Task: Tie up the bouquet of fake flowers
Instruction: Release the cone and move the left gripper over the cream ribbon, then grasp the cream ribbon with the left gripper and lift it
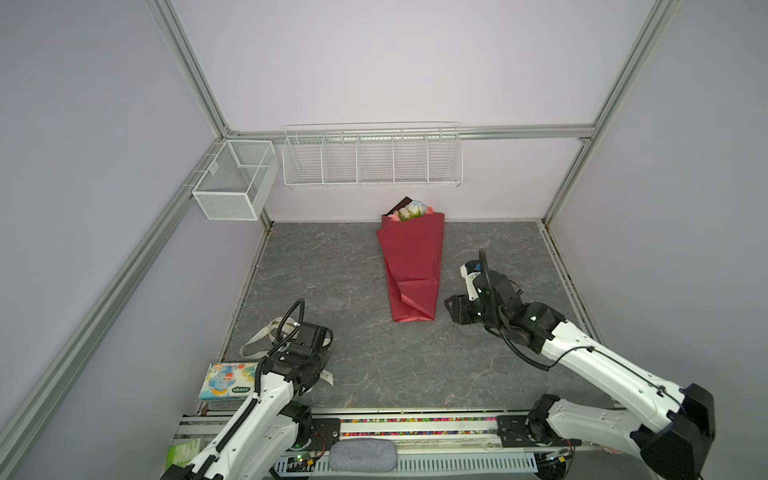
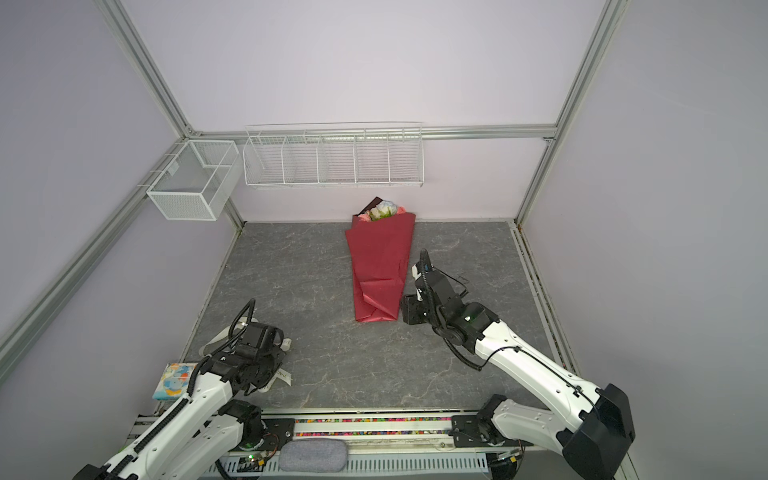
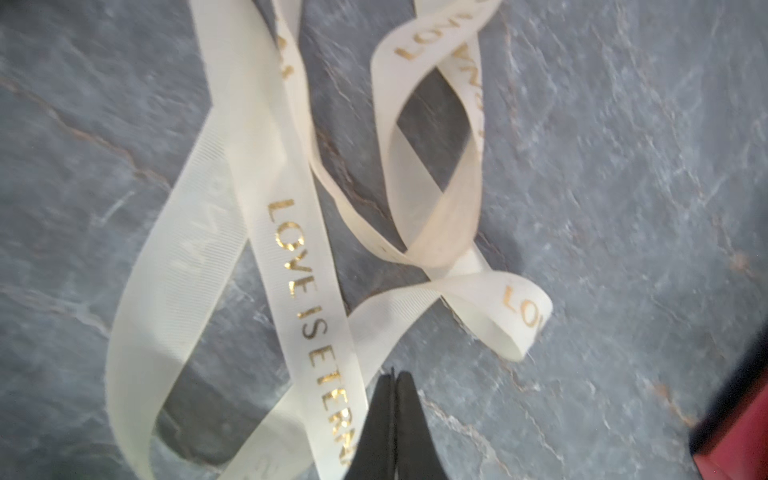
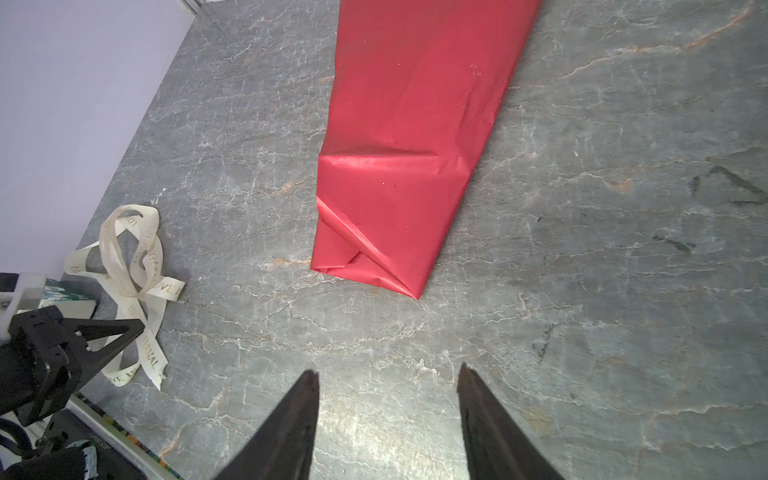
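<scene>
The bouquet of fake flowers (image 1: 411,266) (image 2: 380,266) lies along the middle of the grey table in both top views, wrapped in red paper (image 4: 407,145). Its blooms (image 1: 411,210) point at the back wall. A cream ribbon (image 3: 299,270) (image 4: 137,257) with gold lettering lies tangled at the front left. My left gripper (image 3: 392,376) (image 4: 139,328) is shut just above it, its tips beside a strand, and no ribbon shows between them. My right gripper (image 4: 388,374) (image 1: 448,305) is open and empty, well above bare table just right of the wrap's folded near end.
A colourful tissue pack (image 1: 226,380) lies at the table's front left edge beside the left arm. On the walls hang a white mesh basket (image 1: 235,178) and a wire shelf (image 1: 372,160). A grey pad (image 1: 361,455) sits on the front rail.
</scene>
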You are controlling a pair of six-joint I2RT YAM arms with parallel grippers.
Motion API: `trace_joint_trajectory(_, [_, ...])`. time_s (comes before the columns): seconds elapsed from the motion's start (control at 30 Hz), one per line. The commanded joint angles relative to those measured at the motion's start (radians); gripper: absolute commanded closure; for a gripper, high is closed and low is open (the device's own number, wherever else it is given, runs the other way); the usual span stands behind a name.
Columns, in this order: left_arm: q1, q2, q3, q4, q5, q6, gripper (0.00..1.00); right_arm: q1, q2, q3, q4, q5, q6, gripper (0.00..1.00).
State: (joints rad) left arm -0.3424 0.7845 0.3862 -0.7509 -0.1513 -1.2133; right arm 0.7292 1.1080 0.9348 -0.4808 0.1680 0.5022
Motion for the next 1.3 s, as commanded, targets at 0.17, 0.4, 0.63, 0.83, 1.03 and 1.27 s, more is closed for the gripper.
trace_joint_trajectory(0.17, [0.004, -0.007, 0.053, -0.148, -0.079, -0.056, 0.54, 0.004, -0.047, -0.036, -0.014, 0.03, 0.016, 0.42])
trace_joint_trajectory(0.4, [0.005, 0.034, 0.016, -0.093, -0.103, -0.023, 0.51, 0.005, -0.049, -0.037, -0.019, 0.033, 0.02, 0.42])
trace_joint_trajectory(0.63, [0.005, 0.119, 0.01, -0.065, -0.102, -0.014, 0.5, 0.006, -0.036, -0.047, -0.007, 0.036, 0.024, 0.42])
trace_joint_trajectory(0.83, [0.005, 0.219, 0.027, -0.023, -0.078, 0.03, 0.53, 0.005, -0.013, -0.044, 0.003, 0.032, 0.029, 0.42])
trace_joint_trajectory(1.03, [0.004, 0.33, 0.071, 0.01, -0.023, 0.091, 0.72, 0.005, -0.005, -0.039, 0.002, 0.044, 0.029, 0.42])
trace_joint_trajectory(1.27, [0.004, 0.344, 0.133, 0.008, 0.014, 0.191, 1.0, 0.006, 0.01, -0.043, 0.001, 0.044, 0.049, 0.43])
